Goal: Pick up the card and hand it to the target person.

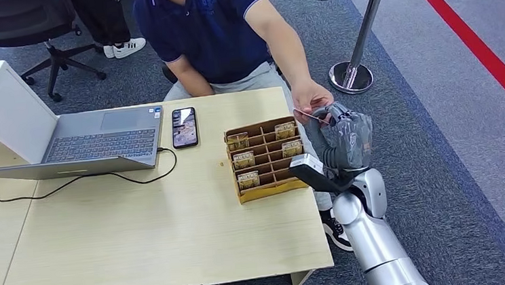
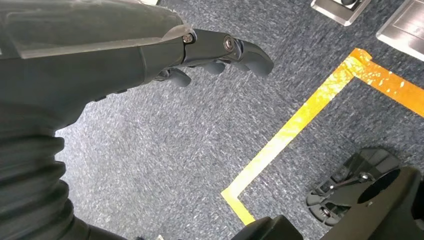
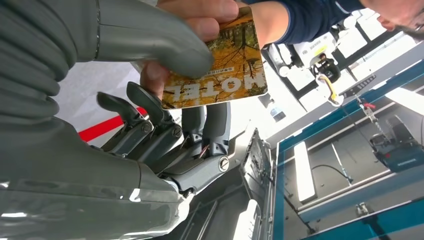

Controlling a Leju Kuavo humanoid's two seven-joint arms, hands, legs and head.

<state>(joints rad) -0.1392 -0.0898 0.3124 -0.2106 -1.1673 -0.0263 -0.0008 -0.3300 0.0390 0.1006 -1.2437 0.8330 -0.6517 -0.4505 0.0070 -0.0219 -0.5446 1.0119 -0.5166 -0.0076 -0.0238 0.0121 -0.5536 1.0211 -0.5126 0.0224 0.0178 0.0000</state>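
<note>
My right hand (image 1: 342,141) pinches the card (image 3: 220,62) beside the table's edge while the person's hand (image 1: 310,99) grips its far end, a thin, stiff, slick thing best held by its edges; the cardboard tray (image 1: 260,130) holds more cards in compartments.

The left hand (image 2: 200,52) is hanging above a blue-grey carpet (image 2: 165,150), and its dark fingers (image 2: 247,52) are curling in a little, holding nothing. A yellow tape line (image 2: 295,125) is making a corner on the carpet. Two metal plates (image 2: 370,15) are lying near the tape.
</note>
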